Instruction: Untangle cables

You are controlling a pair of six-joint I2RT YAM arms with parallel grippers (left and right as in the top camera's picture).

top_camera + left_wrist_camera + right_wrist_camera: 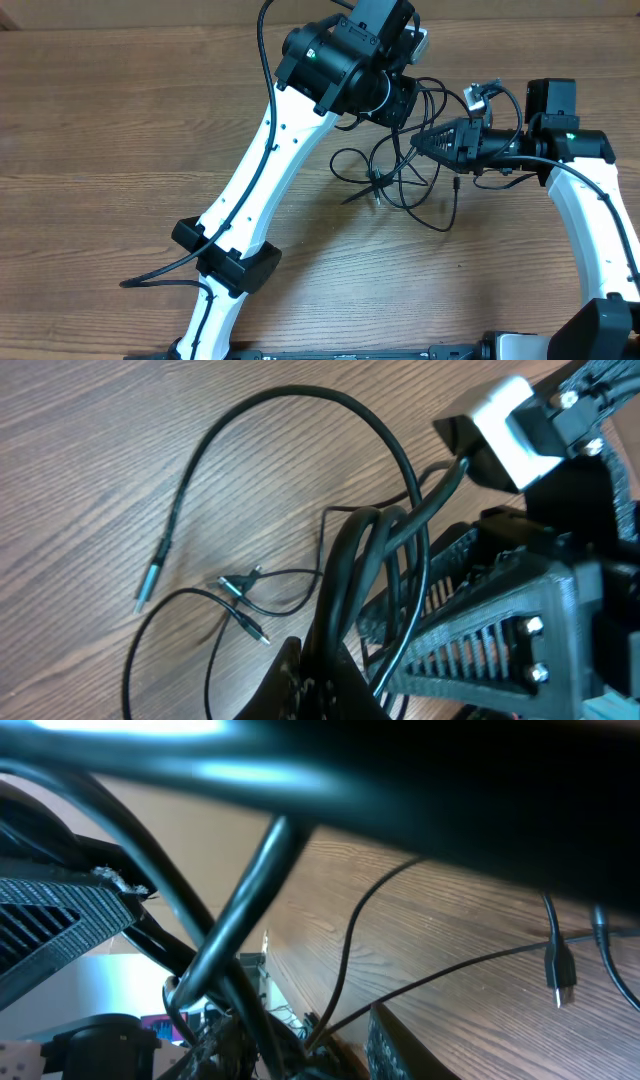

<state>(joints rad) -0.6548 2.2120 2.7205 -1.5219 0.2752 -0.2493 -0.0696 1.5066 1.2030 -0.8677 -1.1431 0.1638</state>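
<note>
Several thin black cables [400, 185] lie tangled on the wooden table between my two grippers. My left gripper [405, 105] is at the top centre. In the left wrist view it [325, 680] is shut close by a thick bunch of cables [370, 540]. My right gripper [420, 141] points left with its tip in the tangle, close under the left one. It also shows in the left wrist view [480, 630]. In the right wrist view, cables [240, 910] run down between its fingers [310, 1040], which are partly open. Loose plugs [235, 585] lie on the wood.
The wooden table [120, 150] stretches to the left. A free cable end with a metal tip [150, 585] lies apart from the tangle. Another plug [560, 975] rests on the wood. The left arm's own wire [160, 275] trails at lower left.
</note>
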